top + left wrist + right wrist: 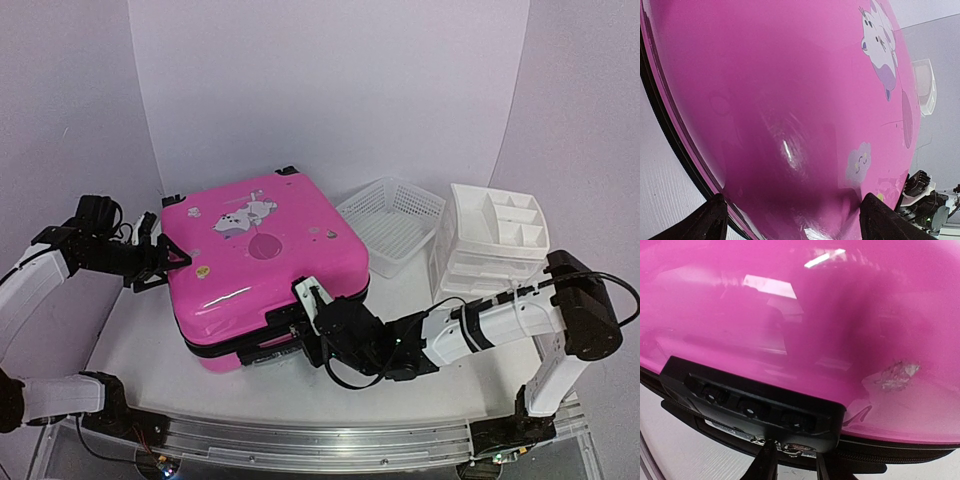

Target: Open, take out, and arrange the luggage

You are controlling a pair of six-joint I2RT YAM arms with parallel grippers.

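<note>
My left tool (168,260), spread wide, straddles the luggage (262,250) edge to brace it, I judge, while my right tool (792,467) is open around the zip pull (785,445) under the lock (755,405).

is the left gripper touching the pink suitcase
Cannot tell. In the left wrist view the left gripper has open fingers astride the suitcase edge, but neither contact nor gap shows plainly; the top view is too coarse.

The fingertips of the right gripper (792,464) show at the wrist view's bottom edge, open around the silver metal piece (782,444) below the lock (755,407) of the suitcase (260,250). Its stickers (203,270) are clear in the left wrist view.
</note>
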